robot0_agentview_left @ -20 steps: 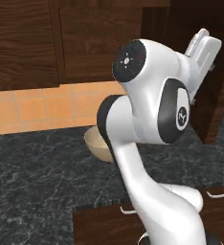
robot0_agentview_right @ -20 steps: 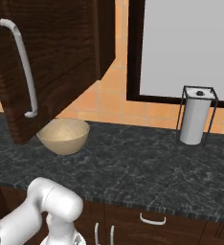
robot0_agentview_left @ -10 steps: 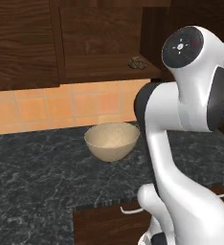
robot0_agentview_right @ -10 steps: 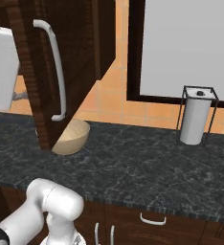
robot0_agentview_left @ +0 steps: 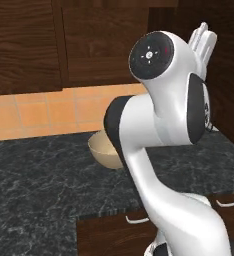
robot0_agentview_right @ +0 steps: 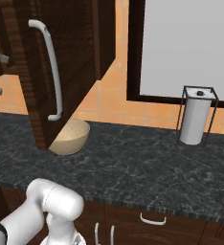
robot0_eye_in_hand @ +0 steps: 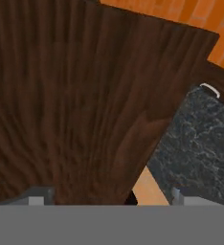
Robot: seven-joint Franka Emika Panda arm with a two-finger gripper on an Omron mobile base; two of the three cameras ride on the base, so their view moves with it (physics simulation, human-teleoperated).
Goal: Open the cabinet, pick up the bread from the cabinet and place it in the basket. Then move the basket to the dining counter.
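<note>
While the hand is raised well above the tabletop, its two grey fingertips stand wide apart at either side of the hand view, with nothing gripped between them. Close in front of them is the brown wood-grain face of the cabinet door, which takes up most of that view. Past the door's slanted edge, to one side of the hand, lie a patch of the black veined tabletop, a small silver drawer handle and a strip of orange tile. A thin tan sliver shows by that edge between the fingertips, but I cannot tell what it is. From the right base view the door stands swung out over the tabletop, its long bar handle on the face turned away from the hand, whose white body just shows at the picture's left edge, beside the door. The basket sits on the tabletop well below the hand, near the door's lower corner, half hidden by the door. From the left base view it peeps out from behind the white arm, its pale inside partly showing. On the far side of the door from the hand, well apart, a paper towel roll stands upright in a wire holder, in front of a large pale panel with a dark frame.
</note>
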